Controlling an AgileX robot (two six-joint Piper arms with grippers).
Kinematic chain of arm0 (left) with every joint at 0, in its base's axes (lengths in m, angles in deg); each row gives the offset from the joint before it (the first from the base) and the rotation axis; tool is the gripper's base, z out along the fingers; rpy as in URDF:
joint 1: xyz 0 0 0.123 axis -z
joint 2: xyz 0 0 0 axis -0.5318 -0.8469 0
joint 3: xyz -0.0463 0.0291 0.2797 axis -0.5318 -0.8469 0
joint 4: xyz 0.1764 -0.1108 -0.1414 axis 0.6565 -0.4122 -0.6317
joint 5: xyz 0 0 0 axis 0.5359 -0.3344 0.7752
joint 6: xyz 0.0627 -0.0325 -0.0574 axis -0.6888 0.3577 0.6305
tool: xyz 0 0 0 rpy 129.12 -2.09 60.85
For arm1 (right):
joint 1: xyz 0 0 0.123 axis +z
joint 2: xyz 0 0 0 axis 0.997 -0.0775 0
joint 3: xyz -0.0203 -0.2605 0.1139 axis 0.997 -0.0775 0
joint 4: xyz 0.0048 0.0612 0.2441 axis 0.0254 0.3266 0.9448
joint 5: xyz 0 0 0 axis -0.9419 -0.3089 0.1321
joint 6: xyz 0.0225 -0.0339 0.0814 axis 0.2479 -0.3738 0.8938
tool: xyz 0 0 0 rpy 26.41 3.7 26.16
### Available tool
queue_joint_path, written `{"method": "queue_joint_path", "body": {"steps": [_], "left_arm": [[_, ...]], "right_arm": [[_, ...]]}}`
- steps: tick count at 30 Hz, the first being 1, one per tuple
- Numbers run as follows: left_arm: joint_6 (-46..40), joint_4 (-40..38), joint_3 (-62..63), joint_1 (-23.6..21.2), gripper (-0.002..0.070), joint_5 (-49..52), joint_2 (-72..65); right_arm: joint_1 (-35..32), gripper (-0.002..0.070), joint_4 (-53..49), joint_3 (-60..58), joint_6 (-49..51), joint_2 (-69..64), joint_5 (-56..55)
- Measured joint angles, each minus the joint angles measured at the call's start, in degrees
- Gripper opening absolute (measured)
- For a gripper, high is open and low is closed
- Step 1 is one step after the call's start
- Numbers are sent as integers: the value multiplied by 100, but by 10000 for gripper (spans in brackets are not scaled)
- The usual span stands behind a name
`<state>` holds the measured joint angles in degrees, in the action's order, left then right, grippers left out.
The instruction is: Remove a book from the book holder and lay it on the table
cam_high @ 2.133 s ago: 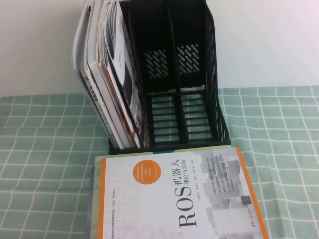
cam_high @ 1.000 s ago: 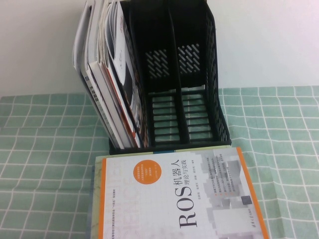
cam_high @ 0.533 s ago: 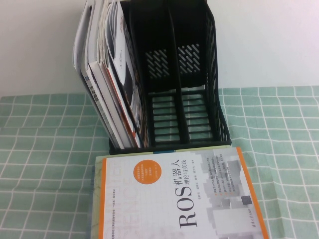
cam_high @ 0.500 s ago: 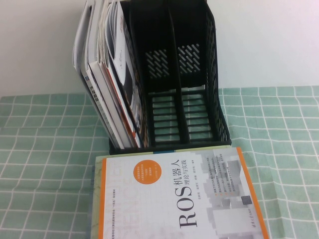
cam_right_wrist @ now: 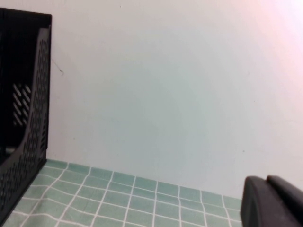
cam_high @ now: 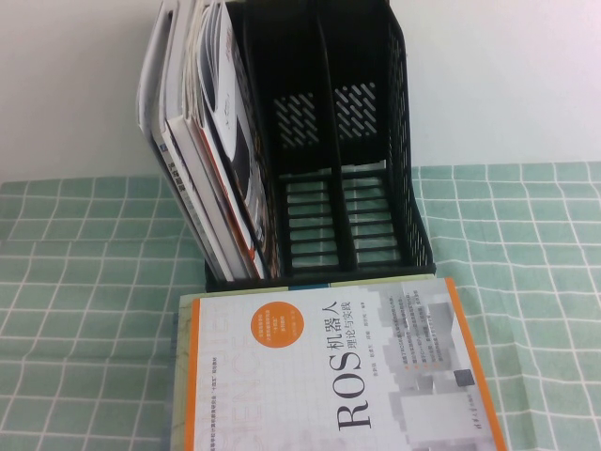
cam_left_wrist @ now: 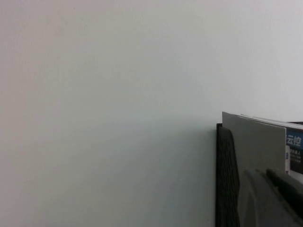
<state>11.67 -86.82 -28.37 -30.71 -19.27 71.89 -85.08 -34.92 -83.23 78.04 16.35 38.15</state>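
1. Progress, as a judgement: the task looks barely begun. The large, thin, glossy grey-white book (cam_high: pixel 225 141) stands in the tall black plastic book holder (cam_high: pixel 376 141) with slotted walls, not on the mint-green, white-gridded cloth of the tabletop (cam_high: pixel 84 282); neither arm shows in the high view. Reaching in, gripping, lifting out and laying flat all appear to be left.

2. Left gripper (cam_left_wrist: pixel 272 198): only a dark, blurred part of it shows at the lower right of the left wrist view, near the top edge of the holder and the books; whether its fingers stand wide or narrow cannot be told. It holds nothing visible.

3. Holder contents, left to right in the high view: the left compartment is packed with several leaning books and magazines (cam_high: pixel 178 122), the task's book among them toward that compartment's right side; the middle compartment (cam_high: pixel 300 160) and the right compartment (cam_high: pixel 362 160) are empty, their slotted floors bare.

4. Lower centre of the high view: a white, orange-bordered "ROS" book (cam_high: pixel 347 366) lies flat on other books, just in front of the holder.

5. Right gripper (cam_right_wrist: pixel 274 201): at the lower right of the right wrist view, well apart from the holder, fingers closed together on nothing.
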Motion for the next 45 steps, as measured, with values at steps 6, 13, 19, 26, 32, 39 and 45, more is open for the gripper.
{"method": "queue_joint_path", "body": {"steps": [6, 13, 19, 26, 32, 39, 45], "left_arm": [[570, -125, 0, 0, -3, 35, 0], [1206, -269, 508, 0, -3, 1655, 0], [1228, -166, 1540, 0, -3, 2956, -317], [1192, -152, 2341, 0, -3, 3704, -1276], [1587, -308, 2367, 0, -3, 3380, -1854], [1369, -394, 2585, 0, -3, 3351, -2568], [-130, -1442, 3539, 0, -3, 3781, -2946]], "right_arm": [[0, -1, -11, 0, -162, 0, -51], [0, -1, -11, 0, -206, 0, -264], [0, -1, -11, 467, -218, 0, 226], [0, -1, -11, 1369, -230, 0, 1326], [0, -1, -11, 2043, -242, -653, 2070], [0, -1, 389, 2613, -330, -1820, 2265], [0, -1, 1219, 2822, -1205, -2801, 2060]]}}
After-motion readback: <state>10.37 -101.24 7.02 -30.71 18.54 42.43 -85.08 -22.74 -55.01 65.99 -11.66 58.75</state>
